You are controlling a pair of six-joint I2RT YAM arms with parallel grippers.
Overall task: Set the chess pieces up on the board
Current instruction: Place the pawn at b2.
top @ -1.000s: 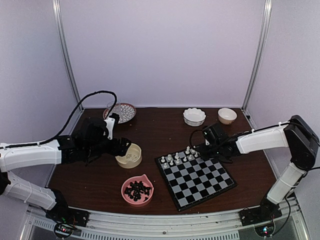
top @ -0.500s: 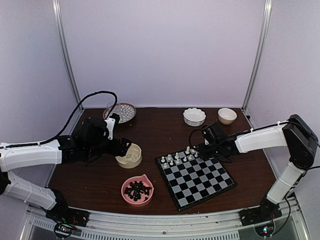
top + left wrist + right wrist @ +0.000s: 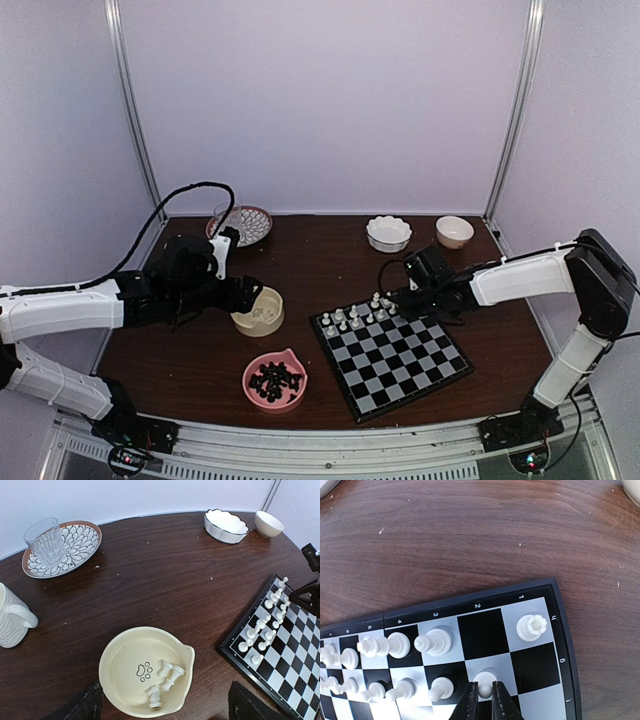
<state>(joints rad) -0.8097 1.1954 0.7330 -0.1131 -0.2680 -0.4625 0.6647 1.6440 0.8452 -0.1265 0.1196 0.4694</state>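
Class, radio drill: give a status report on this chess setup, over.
Left hand open over cream bowl, three white pieces inside. Right hand pinching white pawn on board. No obstruction seen.

Pale lilac walls (image 3: 320,100) and two metal corner posts (image 3: 135,110) enclose a dark wooden table (image 3: 320,260) at mid-frame.

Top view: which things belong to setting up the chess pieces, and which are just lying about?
Job: board, white chess pieces, cream bowl, pink bowl holding black pieces.
Lying about: patterned plate, glass, mug, scalloped bowl, beige bowl.
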